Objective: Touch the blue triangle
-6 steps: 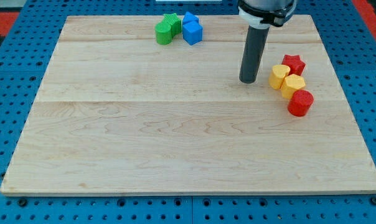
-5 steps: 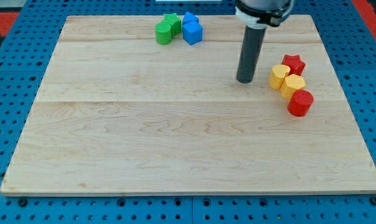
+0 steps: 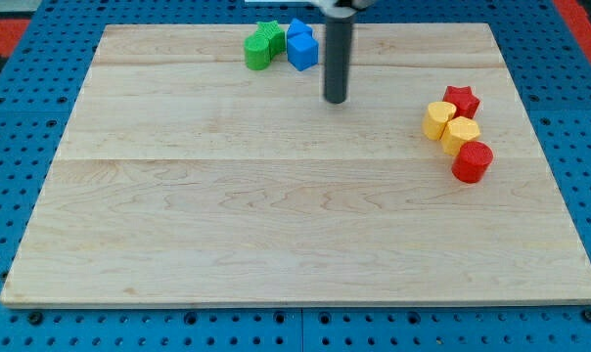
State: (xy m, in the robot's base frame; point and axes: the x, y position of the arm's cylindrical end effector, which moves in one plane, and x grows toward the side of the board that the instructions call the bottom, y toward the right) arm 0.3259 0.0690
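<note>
**Camera view: tip approaching the blue cluster at the view's top**

Position. My tip (image 3: 335, 99) rests on the bench (image 3: 276, 215) just to the view's right of, and slightly below, the blue blocks. A narrow strip of bare wood separates it from them; no contact is made.

Claw state. This arm carries no claw. It ends in a plain rod, so nothing opens, closes or grips.

Target. Two blue blocks stand touching near the top edge. The upper one, taken to be the blue triangle (image 3: 296, 29), sits behind a blue block (image 3: 304, 51) whose shape cannot be made out with certainty. A green block (image 3: 263, 46) touches the cluster on the view's left.

Other items. Well apart at the view's right: a red star (image 3: 462, 100), two yellow blocks (image 3: 436, 119) (image 3: 461, 133) and a red cylinder (image 3: 473, 161), all touching in a chain.

Hazards, as judged:
- A straight leftward stroke would probably strike the lower blue block first, not the triangle.
- Pushing through that block would likely shove the whole cluster, green block included, toward the bench edge.
- The triangle lies close to the top edge; excess travel could push it off.
- Recommended approach: come in higher, from the view's right, and stop at first contact.
</note>
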